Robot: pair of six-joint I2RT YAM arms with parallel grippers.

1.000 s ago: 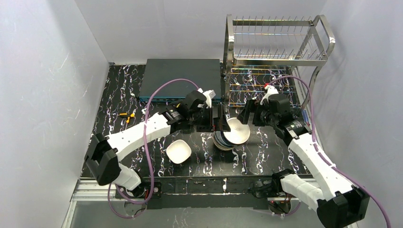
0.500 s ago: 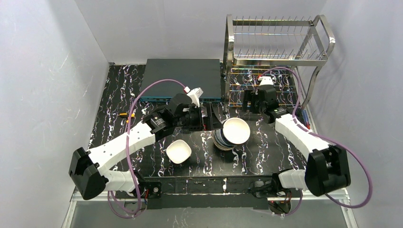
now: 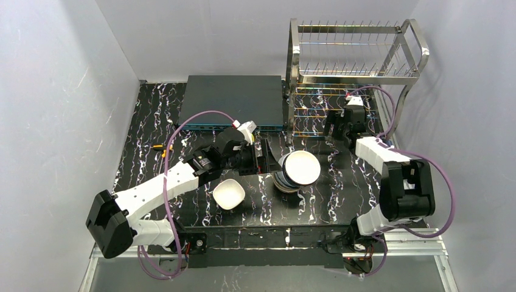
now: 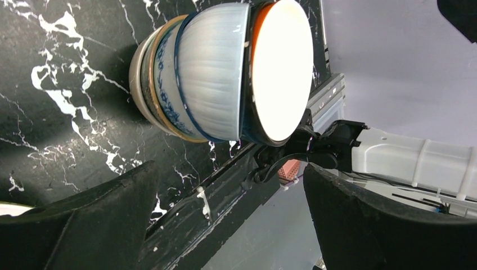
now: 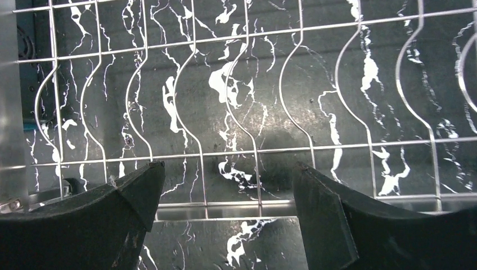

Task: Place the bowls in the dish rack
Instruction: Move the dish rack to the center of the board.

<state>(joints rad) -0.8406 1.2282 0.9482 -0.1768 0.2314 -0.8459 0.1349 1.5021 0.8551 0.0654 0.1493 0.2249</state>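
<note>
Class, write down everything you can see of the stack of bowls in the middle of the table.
The stack is about five glossy, ceramic-looking bowls nested upright on the black marbled table. The top bowl is white inside, orange outside, dark-rimmed. Under it sit a pale ribbed bowl with blue rim, a blue-patterned bowl, then tan and whitish ones. The open left gripper faces it, apart; nothing touches it but the table.

Bits I can't make out

From above, the stack of small round bowls [image 3: 283, 181] shows mostly its top bowl [image 3: 302, 166], white inside; the ones under it are nearly hidden. A tiny orange and yellow thing [image 3: 160, 146] far left is too small to tell. The shiny steel wire dish rack [image 5: 253, 149] runs off the right wrist view's edges. A white bowl [image 4: 7, 209] is only a corner sliver in the left wrist view.
</note>
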